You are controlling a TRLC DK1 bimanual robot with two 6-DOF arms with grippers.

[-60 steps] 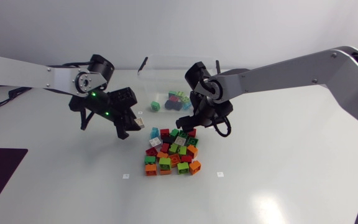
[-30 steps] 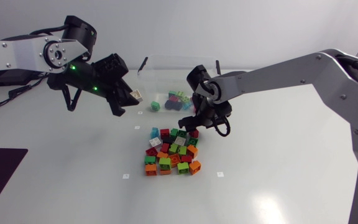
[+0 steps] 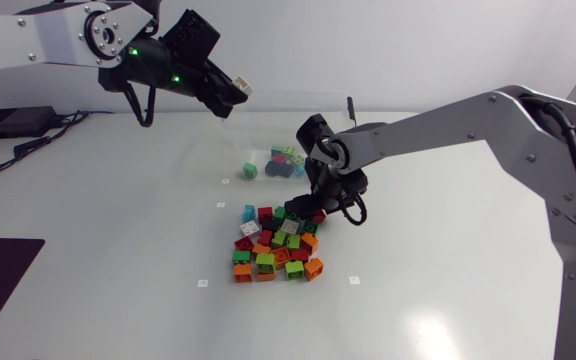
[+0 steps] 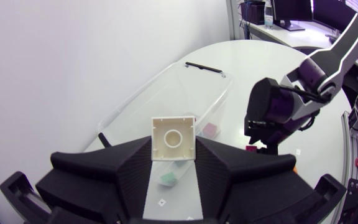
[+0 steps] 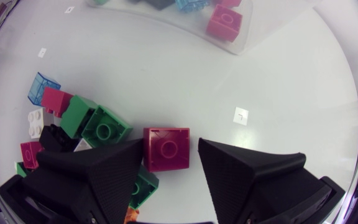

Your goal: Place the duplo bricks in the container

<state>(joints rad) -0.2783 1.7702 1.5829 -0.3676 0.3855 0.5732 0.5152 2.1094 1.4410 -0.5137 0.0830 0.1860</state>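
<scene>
Meanwhile, my left hand (image 3: 225,94) has been climbing away from the pile of bricks (image 3: 274,250) at the desk's middle. It is now hanging above the clear container (image 3: 268,115) by the desk's far edge. Its fingers are pinching a white brick (image 4: 173,138) from both sides, stud hollow facing the wrist camera, with the container's interior lying right beyond it. Judgement: this brick is carried and is only waiting for release.

My right hand (image 5: 169,157) has been sinking onto the pile's far side. Its fingers are spread, straddling a dark red brick (image 5: 166,148) that is lying on the desk. A gap is showing on one side, so nothing is gripped yet. That looks like the next pick.

Several bricks are already sitting inside the container (image 3: 278,162).

Hard to read: from overhead the right wrist is covering its own fingertips, and the container's near wall is almost vanishing against the desk. Whether the other right finger is touching the red brick, I cannot tell.
</scene>
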